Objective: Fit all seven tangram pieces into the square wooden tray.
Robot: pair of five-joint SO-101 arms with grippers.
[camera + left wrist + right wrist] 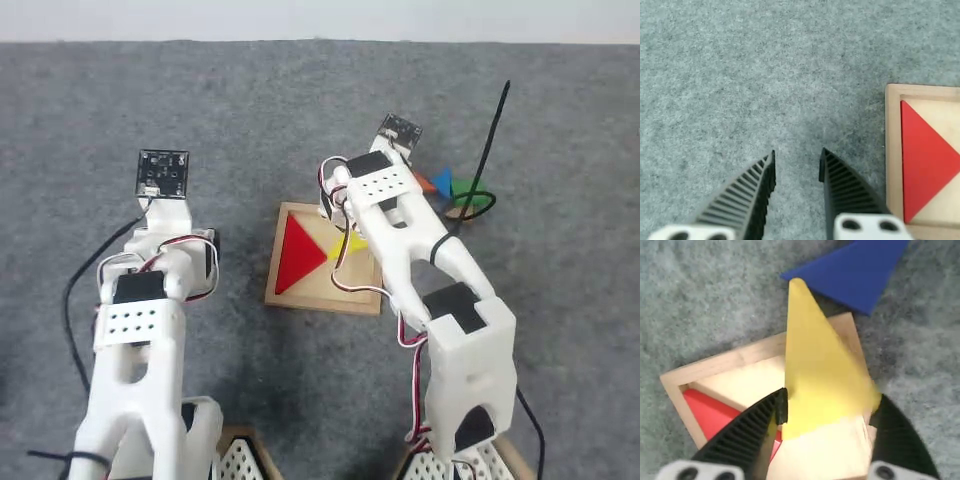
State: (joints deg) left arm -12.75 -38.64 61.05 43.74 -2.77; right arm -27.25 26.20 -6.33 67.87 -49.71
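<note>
My left gripper [797, 152] hangs over bare grey mat [200, 100], on the left side of the scene. Its two ribbed fingers are spread apart with nothing between them. Just to its right lies the square wooden tray [320, 300], flat on the mat between my two arms.

The red triangle [295, 255] sits inside the tray. Its long edge runs along the left wall and its point aims at the tray's middle. The pale tray floor to its right is bare wood.

My right arm stretches out from the near right, across the tray's right half. My right gripper [830, 405] is clamped on the yellow triangle [820, 370], one finger pressing each side of its wide end. The piece is held tilted over the right part of the tray. Its narrow tip sticks out past the far rim, toward the loose pieces. I cannot tell whether its lower edge touches the tray floor.

Beyond the tray's far right corner, at least four more pieces lie on the mat in a tight cluster. The orange piece [425, 183] is on the left, the blue triangle [443, 183] in the middle and the green piece [466, 187] on the right, with a tan one just in front of it. A black cable [490, 140] loops around the green piece and runs away toward the far edge of the mat
</note>
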